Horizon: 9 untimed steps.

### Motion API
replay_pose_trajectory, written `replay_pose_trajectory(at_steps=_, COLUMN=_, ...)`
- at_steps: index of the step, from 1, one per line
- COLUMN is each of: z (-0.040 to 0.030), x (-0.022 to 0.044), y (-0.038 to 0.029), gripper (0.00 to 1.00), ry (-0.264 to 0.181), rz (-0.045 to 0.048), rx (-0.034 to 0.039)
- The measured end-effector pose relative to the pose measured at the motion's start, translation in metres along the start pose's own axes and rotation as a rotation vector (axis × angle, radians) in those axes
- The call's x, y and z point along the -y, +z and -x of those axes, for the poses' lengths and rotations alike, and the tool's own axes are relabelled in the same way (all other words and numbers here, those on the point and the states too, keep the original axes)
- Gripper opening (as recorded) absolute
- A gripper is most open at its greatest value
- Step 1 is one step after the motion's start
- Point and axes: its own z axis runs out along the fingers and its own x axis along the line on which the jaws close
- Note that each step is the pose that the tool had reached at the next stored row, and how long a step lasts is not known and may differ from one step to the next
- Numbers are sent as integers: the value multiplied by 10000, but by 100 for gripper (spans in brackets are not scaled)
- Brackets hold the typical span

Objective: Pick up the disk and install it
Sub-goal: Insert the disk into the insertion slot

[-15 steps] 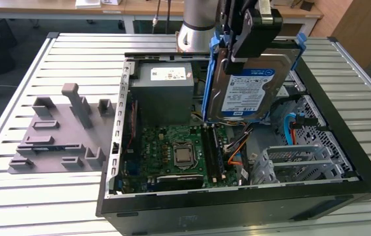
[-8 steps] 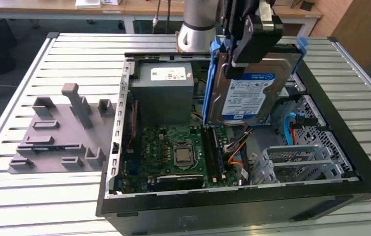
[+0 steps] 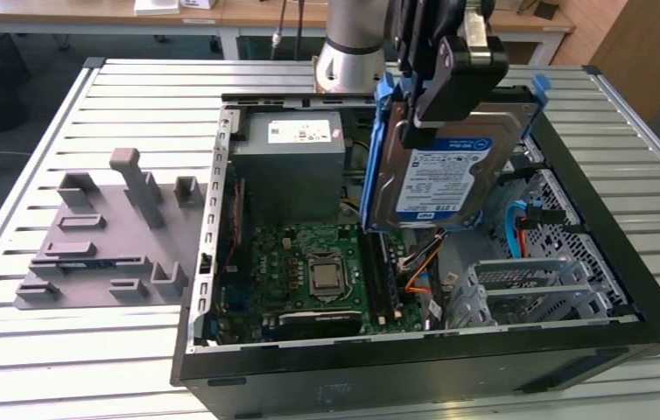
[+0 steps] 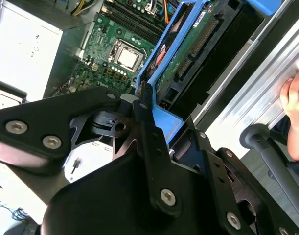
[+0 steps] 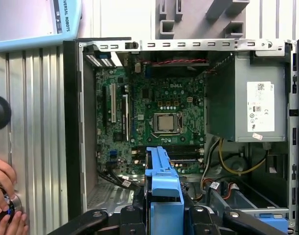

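Jaws clamped on the disk [image 3: 447, 179], the gripper [image 3: 433, 118] is holding it above the computer case [image 3: 424, 360], uninstalled.

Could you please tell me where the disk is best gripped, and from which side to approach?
Probably by the blue carrier's upper end, from above, as the gripper grips it now: the disk hangs upright over the open case, its broad faces flat and parallel.

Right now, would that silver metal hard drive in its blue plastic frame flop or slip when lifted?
Probably stiff: the silver metal hard drive hangs flat from the gripper, no sag. Likely heavy for its size, being metal. Its smooth blue plastic frame might slip.
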Motion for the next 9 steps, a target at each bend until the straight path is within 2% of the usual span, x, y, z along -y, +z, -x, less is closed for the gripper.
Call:
replay_pose_trajectory(at_steps=4, z=-40, x=5, y=15, gripper=37, ry=-2, rz=-1, rx=-40)
replay_pose_trajectory(at_steps=9, z=-150, x=14, y=34, gripper=37, ry=-2, rz=-1, rx=-40)
